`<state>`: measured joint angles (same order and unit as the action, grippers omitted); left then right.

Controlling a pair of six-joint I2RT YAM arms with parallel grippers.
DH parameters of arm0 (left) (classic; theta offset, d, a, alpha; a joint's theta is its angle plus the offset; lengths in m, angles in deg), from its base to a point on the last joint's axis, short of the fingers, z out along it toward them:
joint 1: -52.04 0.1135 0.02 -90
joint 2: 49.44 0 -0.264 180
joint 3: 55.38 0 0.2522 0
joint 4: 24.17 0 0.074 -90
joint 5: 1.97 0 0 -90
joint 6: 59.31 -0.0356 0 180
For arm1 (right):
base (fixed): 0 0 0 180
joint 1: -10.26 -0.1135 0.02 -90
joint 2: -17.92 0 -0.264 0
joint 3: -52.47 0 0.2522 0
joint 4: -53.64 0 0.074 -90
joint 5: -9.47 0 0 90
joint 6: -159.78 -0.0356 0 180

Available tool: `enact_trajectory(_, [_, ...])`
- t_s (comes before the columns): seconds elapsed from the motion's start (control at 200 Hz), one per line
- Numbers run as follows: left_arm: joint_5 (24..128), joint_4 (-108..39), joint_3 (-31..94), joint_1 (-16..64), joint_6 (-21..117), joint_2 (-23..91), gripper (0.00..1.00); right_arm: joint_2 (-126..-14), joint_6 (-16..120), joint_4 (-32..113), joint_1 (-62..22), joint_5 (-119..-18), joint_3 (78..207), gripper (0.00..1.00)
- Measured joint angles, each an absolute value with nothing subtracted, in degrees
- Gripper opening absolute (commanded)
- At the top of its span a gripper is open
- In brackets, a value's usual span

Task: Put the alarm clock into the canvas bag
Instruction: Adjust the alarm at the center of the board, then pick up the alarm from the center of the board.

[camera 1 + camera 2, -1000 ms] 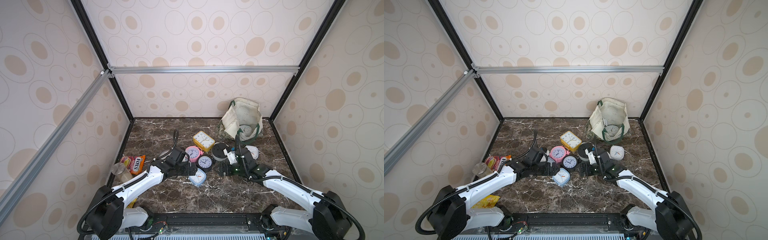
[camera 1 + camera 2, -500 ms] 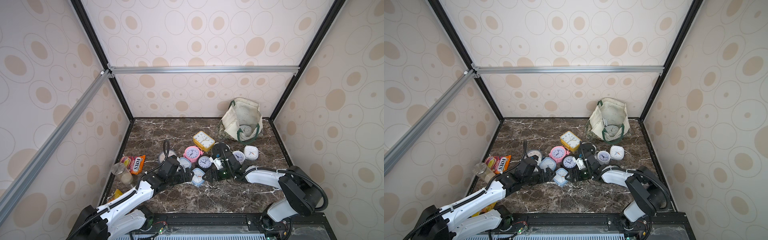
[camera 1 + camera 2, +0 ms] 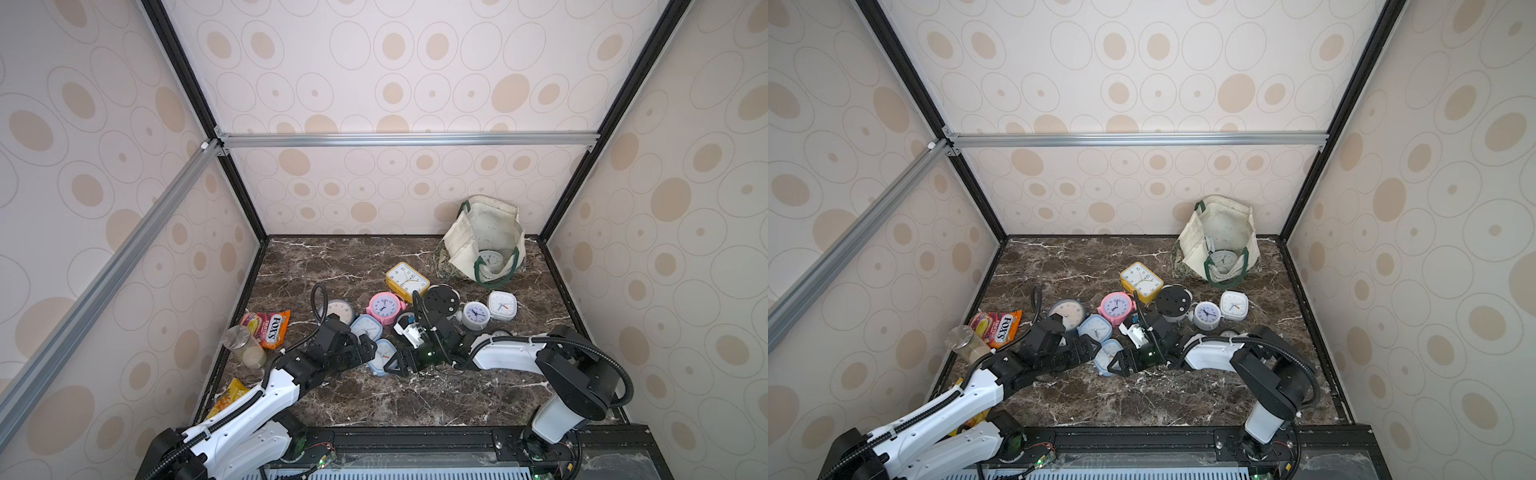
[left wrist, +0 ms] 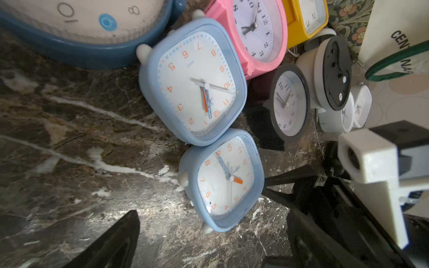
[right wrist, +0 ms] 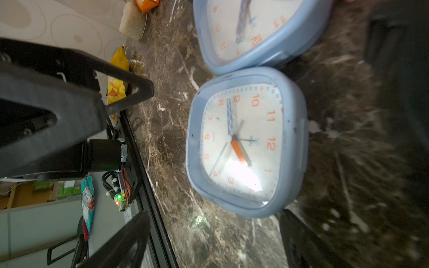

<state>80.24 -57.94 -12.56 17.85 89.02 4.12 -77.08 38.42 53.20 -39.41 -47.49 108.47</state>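
Dark marble tabletop (image 3: 415,399), dotted-wallpaper walls (image 3: 374,83); left gripper (image 3: 370,352) and right gripper (image 3: 395,364) both wide apart, empty, flanking small blue alarm clock (image 3: 385,354).

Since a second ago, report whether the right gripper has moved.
Yes. The right gripper has moved away from the canvas bag, toward the front edge and the frontmost blue clock.

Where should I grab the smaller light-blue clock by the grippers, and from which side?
Grip the smaller light-blue clock across its flat outer walls, by the 12 and the 6. It lies face up, its far edge against the larger blue clock, so come from the open near side, probably with the right gripper, whose open jaws face it.
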Motion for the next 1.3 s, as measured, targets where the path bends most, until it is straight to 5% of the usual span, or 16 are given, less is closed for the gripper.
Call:
enact_trajectory(0.525, [85.31,-64.39,-1.87,10.2,85.41,20.4,0.98,-62.7,37.31,55.36,-32.42,-48.0,101.12,0.91])
enact_trajectory(1.295, [90.51,-70.07,4.38,2.09,101.8,30.57,0.98,-66.43,35.8,58.82,-29.4,-44.85,97.28,0.89])
